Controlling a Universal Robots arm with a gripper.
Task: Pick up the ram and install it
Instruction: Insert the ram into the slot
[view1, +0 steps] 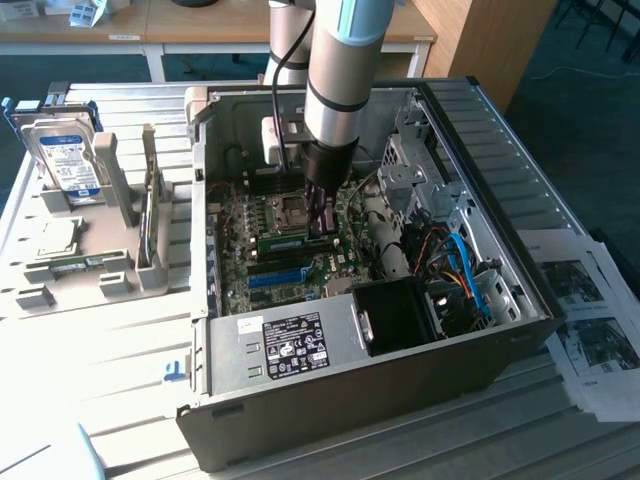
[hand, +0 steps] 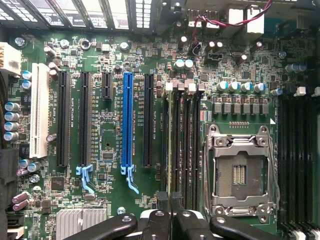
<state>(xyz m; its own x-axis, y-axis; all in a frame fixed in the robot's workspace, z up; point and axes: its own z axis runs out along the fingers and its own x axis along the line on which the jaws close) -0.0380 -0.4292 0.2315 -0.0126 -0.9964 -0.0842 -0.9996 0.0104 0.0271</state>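
Green and thin, the ram is standing on its long edge on the big green board inside the open computer case. It is running along the black memory slots near the middle of the board. The gripper is hanging straight down from the robot arm and is sitting on the part of the ram toward the exterior view's right. Its two black fingers are staying narrow, with only a thin gap between them, and they are pinching the ram there. I cannot tell if the ram is pushed all the way down into its slot. In the wrist view a silver square socket is lying just beside the memory slots, and a long blue slot and a white slot are lying farther off on the other side. Blue cables are curling in the case toward the exterior view's right. Outside the case, on the exterior view's left, a silver hard drive is standing in a gray holder on the table, well apart from the gripper. Printed papers are lying on the exterior view's right of the case
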